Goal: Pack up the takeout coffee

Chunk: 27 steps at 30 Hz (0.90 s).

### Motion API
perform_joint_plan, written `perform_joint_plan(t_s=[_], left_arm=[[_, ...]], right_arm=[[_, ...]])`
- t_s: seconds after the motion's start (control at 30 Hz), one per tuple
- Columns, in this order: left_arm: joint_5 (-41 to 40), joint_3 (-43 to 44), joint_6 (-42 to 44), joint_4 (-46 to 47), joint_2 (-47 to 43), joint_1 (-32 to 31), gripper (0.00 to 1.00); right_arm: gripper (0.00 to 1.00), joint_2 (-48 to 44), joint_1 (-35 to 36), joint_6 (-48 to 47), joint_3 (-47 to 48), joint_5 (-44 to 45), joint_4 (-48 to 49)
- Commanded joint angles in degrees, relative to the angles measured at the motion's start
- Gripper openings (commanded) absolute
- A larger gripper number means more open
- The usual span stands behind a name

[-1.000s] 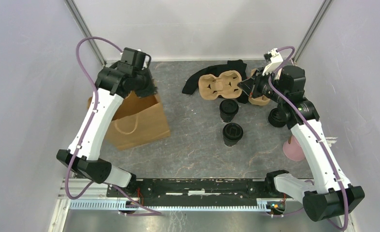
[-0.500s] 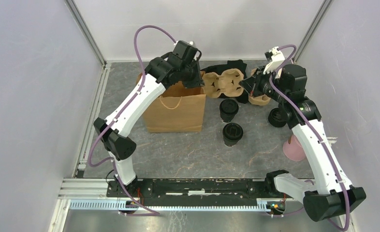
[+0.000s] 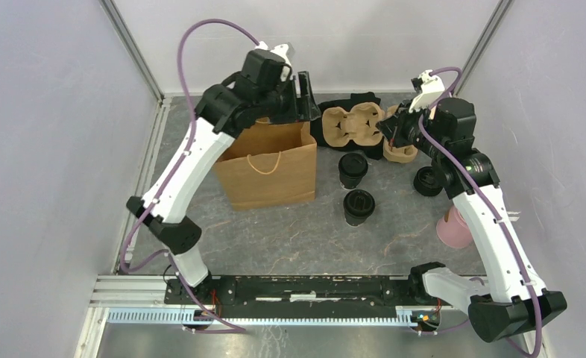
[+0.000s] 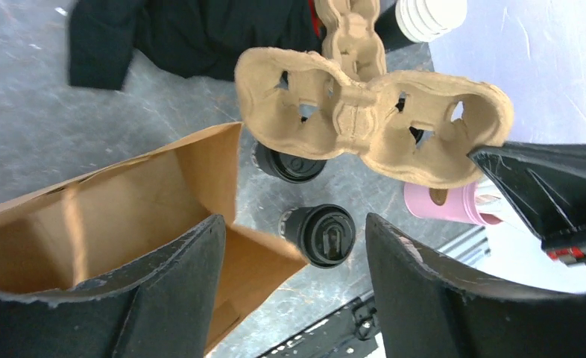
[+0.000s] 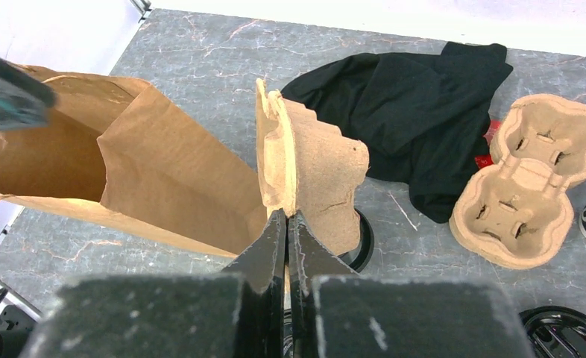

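Two lidded black takeout coffee cups stand right of the bag, one farther back (image 3: 353, 170) and one nearer (image 3: 358, 206); the nearer cup (image 4: 327, 235) shows between my left fingers, far below them. An open brown paper bag (image 3: 268, 168) stands upright. My left gripper (image 3: 305, 97) hangs open above the bag's (image 4: 89, 216) back right corner, holding nothing. My right gripper (image 5: 286, 216) is shut on the edge of a cardboard cup carrier (image 5: 305, 171), which it holds on edge in the air above the farther cup. That carrier (image 3: 357, 123) is beside the bag's right rim.
A second cardboard carrier (image 3: 400, 153) lies beside a black cloth (image 3: 350, 104) at the back. Loose black lids (image 3: 426, 181) sit under the right arm. A pink cup (image 3: 452, 227) lies at the right, and white stacked cups (image 4: 428, 15) show in the left wrist view.
The left arm dragged the bag from the left side to the middle, then let go and opened its jaws above it. The right gripper shifted the carrier slightly to the right.
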Motion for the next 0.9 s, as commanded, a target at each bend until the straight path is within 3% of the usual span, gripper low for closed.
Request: perform_joint_plan(t_s=[0.0, 0.17, 0.37, 0.7, 0.87], left_arm=[[-7.11, 4.45, 9.49, -6.5, -7.28, 1.34, 0.77], [-16.98, 0.54, 10.14, -15.84, -12.54, 7.46, 0.78], [-31.95, -8.01, 4.27, -23.71, -18.33, 14.4, 0.8], [-27.21, -23.26, 1.0, -16.62, -20.79, 16.49, 0.79], [-25.96, -25.18, 2.13, -11.72, -19.66, 16.87, 0.65]], right_arm=[[0.0, 0.45, 0.59, -1.09, 2.77, 0.95, 1.34], [0.0, 1.26, 0.85, -0.91, 2.47, 0.55, 1.58], [0.0, 1.9, 1.03, -0.44, 2.66, -0.48, 2.04], [0.0, 1.65, 1.13, 0.45, 2.79, -1.75, 2.28], [0.0, 0.79, 1.14, -0.01, 3.32, -1.37, 1.66]])
